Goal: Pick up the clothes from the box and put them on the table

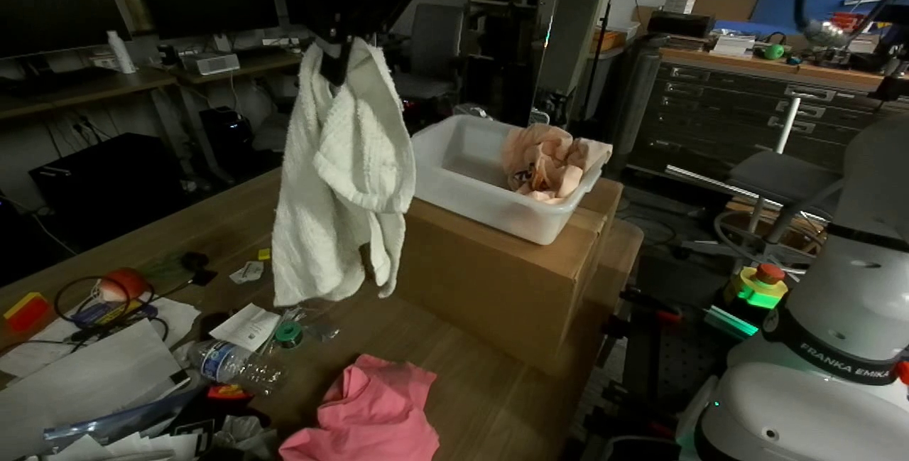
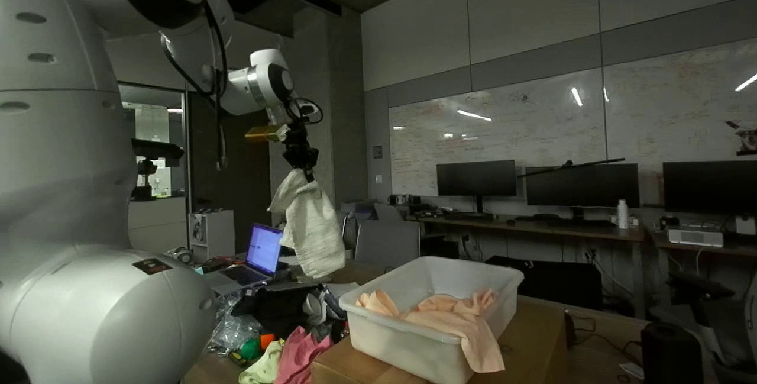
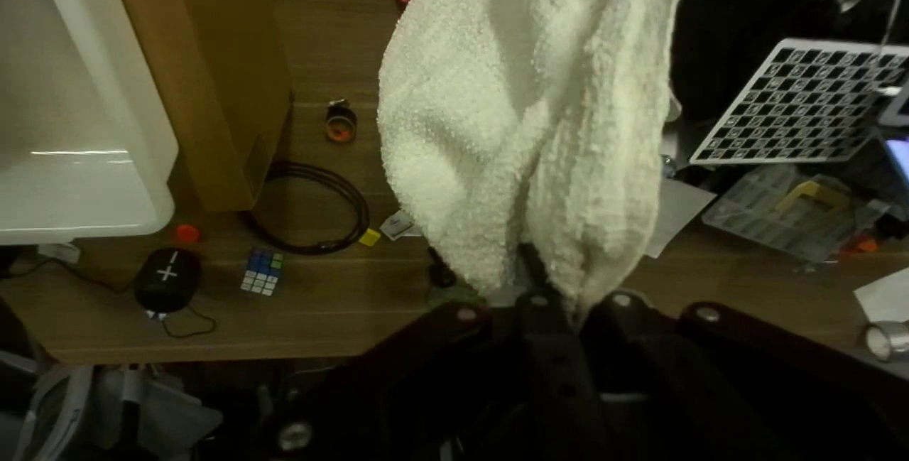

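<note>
My gripper (image 1: pixel 336 67) is shut on a white terry cloth (image 1: pixel 348 163), which hangs down in the air above the table (image 1: pixel 469 390). The cloth also shows in an exterior view (image 2: pixel 313 233) and in the wrist view (image 3: pixel 490 113), where it partly covers the fingertips (image 3: pixel 557 287). A white plastic bin (image 1: pixel 483 199) stands on a cardboard box (image 1: pixel 490 276), beside the cloth. A peach cloth (image 1: pixel 550 159) lies in the bin and hangs over its rim. A pink cloth (image 1: pixel 376 415) lies crumpled on the table, and a pale yellow-green cloth (image 2: pixel 265 365) lies beside it in an exterior view (image 2: pixel 298 354).
Clutter covers part of the table: a plastic bottle (image 1: pixel 238 365), papers (image 1: pixel 92 369), a laptop (image 2: pixel 263 251) and a clear organizer case (image 3: pixel 781 212). A black speaker (image 3: pixel 168 278), a cube puzzle (image 3: pixel 261 273) and a coiled cable (image 3: pixel 362 212) lie near the cardboard box.
</note>
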Available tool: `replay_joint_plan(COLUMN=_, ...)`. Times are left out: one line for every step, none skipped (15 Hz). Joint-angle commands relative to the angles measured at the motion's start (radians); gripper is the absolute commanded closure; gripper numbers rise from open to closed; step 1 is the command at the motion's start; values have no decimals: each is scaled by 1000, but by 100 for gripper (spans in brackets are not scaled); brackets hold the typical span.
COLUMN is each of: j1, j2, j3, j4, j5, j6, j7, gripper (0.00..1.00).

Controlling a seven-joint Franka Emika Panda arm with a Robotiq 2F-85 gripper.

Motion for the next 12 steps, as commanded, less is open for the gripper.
replay_joint_plan(j1=-1, j2=87, j3=-2, j4=90, j5=-140, j6=-1, j7=149, gripper=95)
replay_joint_plan(j1=7, j2=97, j3=-12, j4=95, j5=-163, j6=-13, j7=162, gripper=67)
replay_joint_plan(j1=13, j2=104, j3=-20, j4=98, j5=-185, j6=-25, j7=172, gripper=66)
replay_joint_plan(j1=17, j2=109, j3=-27, j4=98, j5=-205, j6=-31, j7=179, gripper=59)
replay_joint_plan(j1=20, j2=108, j3=-34, j4=95, j5=-211, j6=-43, j7=173, gripper=53)
replay_joint_plan(j1=21, j2=106, j3=-40, j4=90, j5=-221, j6=-48, j7=176, gripper=45)
replay_joint_plan(j1=20, j2=99, j3=-48, j4=79, j5=-224, j6=-56, j7=182, gripper=37)
replay_joint_plan(j1=18, j2=89, j3=-55, j4=72, j5=-219, j6=-83, j7=190, gripper=30)
replay_joint_plan(j1=14, j2=80, j3=-65, j4=62, j5=-206, j6=-113, j7=196, gripper=23)
replay_joint_plan(j1=11, j2=70, j3=-77, j4=49, j5=-182, j6=-143, j7=193, gripper=15)
replay_joint_plan(j1=7, j2=55, j3=-92, j4=34, j5=-158, j6=-183, j7=189, gripper=8)
replay_joint_plan(j1=3, j2=48, j3=-106, j4=20, j5=-143, j6=-210, j7=190, gripper=0)
